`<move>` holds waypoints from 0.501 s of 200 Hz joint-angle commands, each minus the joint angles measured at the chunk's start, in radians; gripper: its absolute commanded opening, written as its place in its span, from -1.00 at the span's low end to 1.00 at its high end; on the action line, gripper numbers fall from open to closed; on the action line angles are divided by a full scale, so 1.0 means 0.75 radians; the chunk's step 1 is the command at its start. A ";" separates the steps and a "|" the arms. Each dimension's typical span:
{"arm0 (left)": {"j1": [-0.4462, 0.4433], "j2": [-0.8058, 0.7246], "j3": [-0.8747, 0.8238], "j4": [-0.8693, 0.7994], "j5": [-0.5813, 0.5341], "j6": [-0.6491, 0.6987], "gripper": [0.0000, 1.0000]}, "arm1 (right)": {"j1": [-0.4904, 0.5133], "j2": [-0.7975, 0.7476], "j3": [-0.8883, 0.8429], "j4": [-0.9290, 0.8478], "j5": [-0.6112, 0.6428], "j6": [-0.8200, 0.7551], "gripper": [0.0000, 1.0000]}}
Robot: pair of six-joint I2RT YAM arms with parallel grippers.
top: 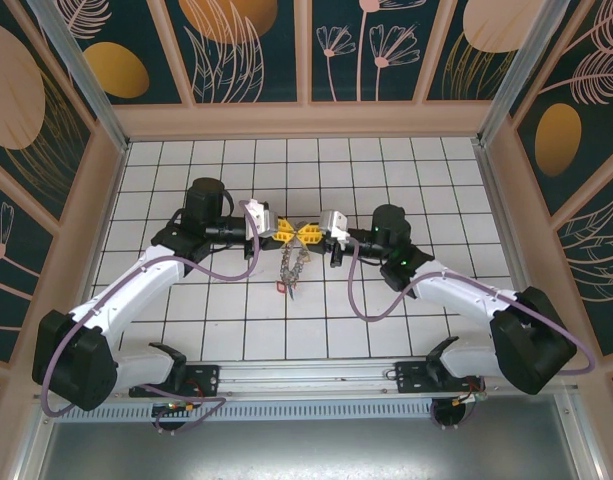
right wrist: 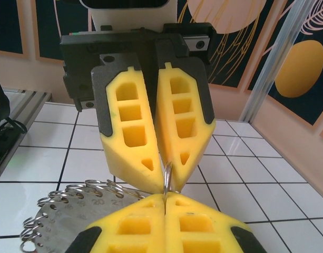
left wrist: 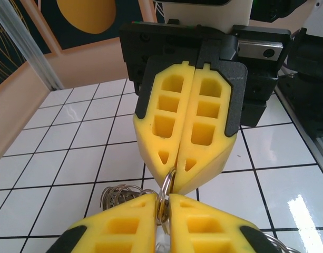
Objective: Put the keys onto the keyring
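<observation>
Left pincer (left wrist: 162, 203): mine, clenched on ring (left wrist: 165, 185).
Right pincer (left wrist: 175, 171): mine too, clenched on it, at 12 o'clock.
Keys (top: 291, 272): at 6 o'clock from both.

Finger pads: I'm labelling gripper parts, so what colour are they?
Bright yellow pads, backed in black; clearest in the left wrist view.

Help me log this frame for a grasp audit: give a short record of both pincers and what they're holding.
left pincer: shut on small ring
right pincer: shut on the same small ring, tips meeting the left's
flat grey keyring: under the pincers, numbered, wire loops along its edge
keys: metallic bunch below the meeting point, red bit at its end
table: white tiles
</observation>
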 commanded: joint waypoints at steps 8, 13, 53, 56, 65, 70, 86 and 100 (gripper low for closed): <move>0.007 0.014 -0.018 0.033 0.071 -0.004 -0.77 | 0.015 0.019 0.004 0.192 -0.034 0.052 -1.00; 0.007 0.015 -0.017 0.034 0.074 -0.004 -0.77 | 0.015 0.023 0.003 0.203 -0.037 0.059 -1.00; 0.007 0.021 -0.011 0.035 0.061 -0.008 -1.00 | 0.039 0.066 -0.003 0.233 -0.031 0.066 -1.00; 0.008 0.020 -0.010 0.033 0.053 -0.011 -1.00 | 0.040 0.067 -0.002 0.215 -0.029 0.057 -1.00; 0.007 0.015 -0.009 0.025 0.011 -0.008 -1.00 | 0.040 0.062 0.009 0.133 -0.014 0.011 -1.00; 0.007 0.009 -0.007 0.020 -0.016 -0.004 -1.00 | 0.040 0.055 0.019 0.066 -0.001 -0.027 -1.00; 0.007 -0.004 0.009 -0.043 -0.109 0.040 -1.00 | 0.033 0.028 0.064 -0.207 0.047 -0.181 -0.91; 0.007 -0.002 0.040 -0.145 -0.188 0.107 -1.00 | 0.027 0.011 0.122 -0.440 0.079 -0.306 -0.69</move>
